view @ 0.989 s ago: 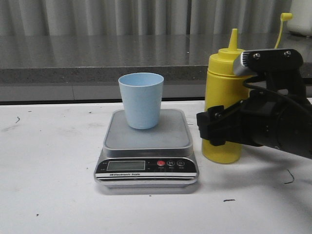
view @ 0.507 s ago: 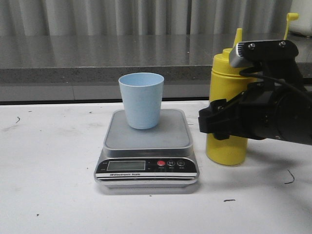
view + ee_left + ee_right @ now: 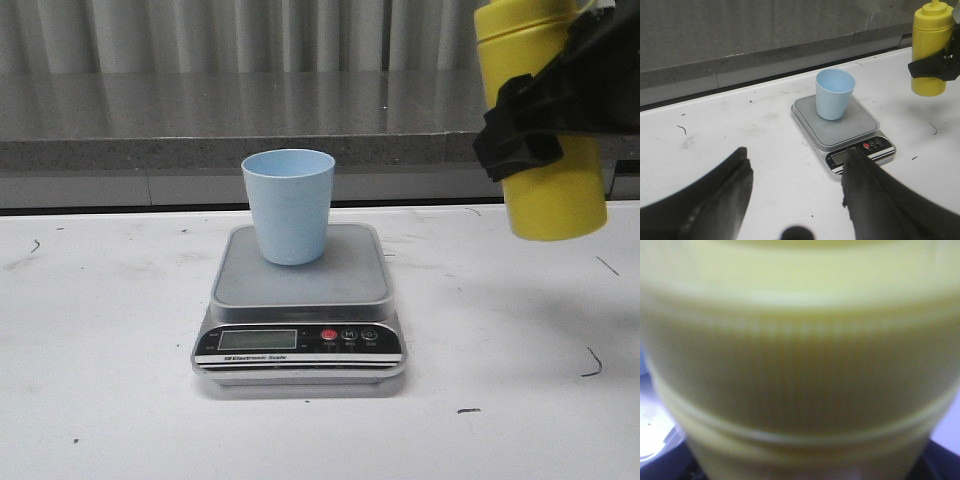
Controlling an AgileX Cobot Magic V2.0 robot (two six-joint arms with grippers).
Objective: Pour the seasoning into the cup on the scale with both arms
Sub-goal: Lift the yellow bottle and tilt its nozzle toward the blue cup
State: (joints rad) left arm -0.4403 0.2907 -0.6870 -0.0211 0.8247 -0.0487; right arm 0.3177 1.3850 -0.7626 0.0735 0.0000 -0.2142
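White scuffed table (image 3: 100, 400) carries only the scale (image 3: 300, 310)

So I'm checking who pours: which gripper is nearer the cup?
Right. The right gripper holds the yellow bottle aloft just right of the cup; the left gripper hangs open well back from the scale.

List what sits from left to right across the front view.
cup on the scale → right gripper → yellow seasoning bottle, held off the table.
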